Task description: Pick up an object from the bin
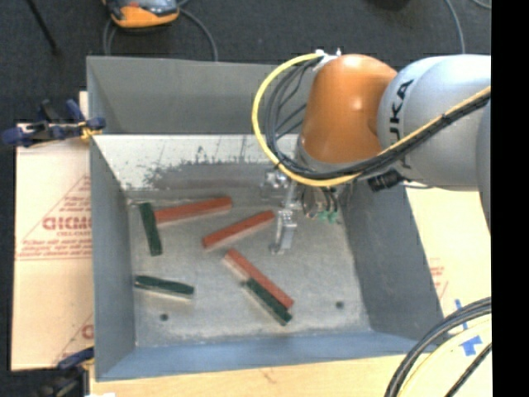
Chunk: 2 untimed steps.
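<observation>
My gripper hangs low in the middle of the bin, under the orange wrist cover. Its tip is right beside the right end of a slanted red bar; whether it touches the bar I cannot tell. Just below and left of the tip, another red bar lies diagonally, with a dark green bar tight against its lower side. A third red bar lies further left, near the back wall.
Two more dark green bars lie at the left: one upright and one flat near the front left. The arm and its cables cover the bin's back right part.
</observation>
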Tool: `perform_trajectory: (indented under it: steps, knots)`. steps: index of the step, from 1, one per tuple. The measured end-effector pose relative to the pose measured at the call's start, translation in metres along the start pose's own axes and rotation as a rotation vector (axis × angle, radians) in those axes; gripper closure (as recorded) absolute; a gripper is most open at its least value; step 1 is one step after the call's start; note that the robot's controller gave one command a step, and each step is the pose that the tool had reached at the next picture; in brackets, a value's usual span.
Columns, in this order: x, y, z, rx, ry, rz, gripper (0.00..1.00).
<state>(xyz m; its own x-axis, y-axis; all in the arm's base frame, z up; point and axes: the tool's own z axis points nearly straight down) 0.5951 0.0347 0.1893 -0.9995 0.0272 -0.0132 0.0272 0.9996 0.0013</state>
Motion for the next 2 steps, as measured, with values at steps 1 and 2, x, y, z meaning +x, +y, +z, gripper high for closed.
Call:
perform_trajectory:
  steps: [1,2]
  knots:
    - [-0.03,0.012,0.059,0.001,0.002,-0.082,0.0]
    - [-0.008,-0.01,0.112,0.0,0.01,-0.096,1.0]
